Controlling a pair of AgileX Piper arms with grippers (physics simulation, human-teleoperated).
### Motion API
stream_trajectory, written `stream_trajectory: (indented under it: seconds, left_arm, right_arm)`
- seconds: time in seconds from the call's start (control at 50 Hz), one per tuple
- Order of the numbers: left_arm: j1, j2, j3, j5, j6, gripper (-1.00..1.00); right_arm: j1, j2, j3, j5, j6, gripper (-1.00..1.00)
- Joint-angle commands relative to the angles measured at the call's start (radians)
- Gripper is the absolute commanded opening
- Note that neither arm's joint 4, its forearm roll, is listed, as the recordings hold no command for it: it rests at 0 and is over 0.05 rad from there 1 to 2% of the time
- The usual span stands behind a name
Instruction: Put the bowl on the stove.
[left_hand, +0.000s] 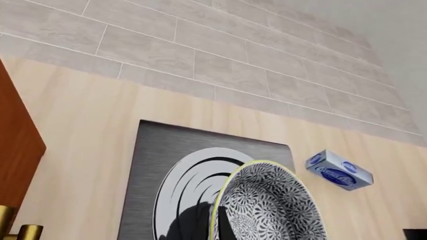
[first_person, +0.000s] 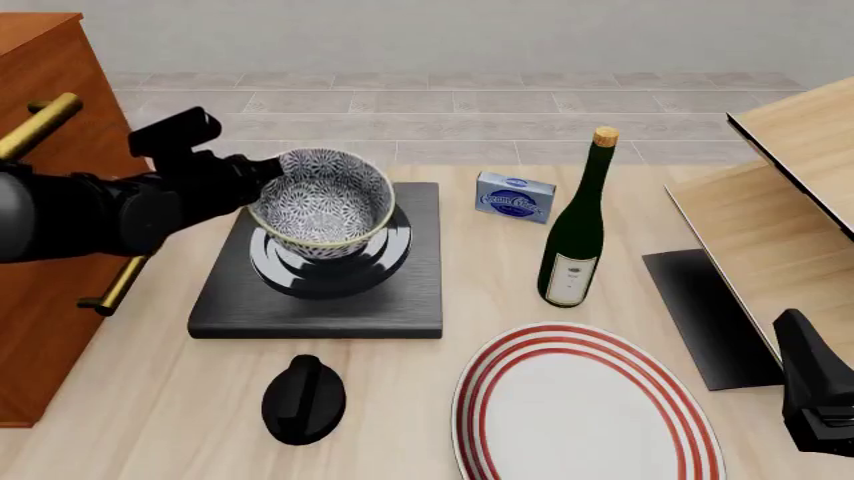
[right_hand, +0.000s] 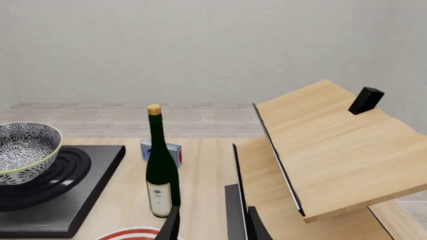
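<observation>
Pale wooden tabletop (first_person: 160, 400) bore the black square stove (first_person: 400, 290); left gripper (first_person: 267, 170) clamped the black-and-white patterned ceramic bowl (first_person: 324, 195) over its burner; a green wine bottle (first_person: 575, 235) stood right; right gripper's (first_person: 814, 400) opening couldn't be told.

No text can be read. The small blue-and-white box (first_person: 515, 196) carries a dark blue oval logo with white lettering too blurred to make out. The green wine bottle (first_person: 575, 228) has a pale label (first_person: 573, 278) with tiny marks, also illegible.

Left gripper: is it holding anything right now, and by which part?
The left gripper holds the bowl by its rim on the left side, over the stove burner. The right gripper holds nothing.
</observation>
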Motion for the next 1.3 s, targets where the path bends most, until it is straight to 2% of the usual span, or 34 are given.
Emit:
stream_trajectory:
  seconds: [0.02, 0.92, 1.04, 1.06, 1.08, 1.1, 1.3]
  left_arm:
    - [0.003, 0.022, -0.008, -0.017, 0.009, -1.0]
    - [0.001, 0.077, 0.0, -0.064, 0.022, -1.0]
    - [-0.023, 0.072, 0.017, -0.072, 0.029, -1.0]
    - [-0.001, 0.068, 0.013, -0.078, 0.064, -1.0]
    - [-0.001, 0.068, 0.013, -0.078, 0.064, -1.0]
    - [-0.013, 0.063, 0.019, -0.082, 0.062, 1.0]
    - [-0.039, 0.026, 0.048, -0.084, 0.058, 1.0]
  right_arm:
    - [0.0, 0.0, 0.0, 0.0, 0.0, 1.0]
    - [0.0, 0.0, 0.0, 0.0, 0.0, 1.0]
    - [0.0, 0.0, 0.0, 0.0, 0.0, 1.0]
    - [0.0, 0.0, 0.0, 0.0, 0.0, 1.0]
    - [0.0, 0.0, 0.0, 0.0, 0.0, 1.0]
    - [0.0, 0.0, 0.0, 0.0, 0.0, 1.0]
    - [0.0, 0.0, 0.0, 0.0, 0.0, 1.0]
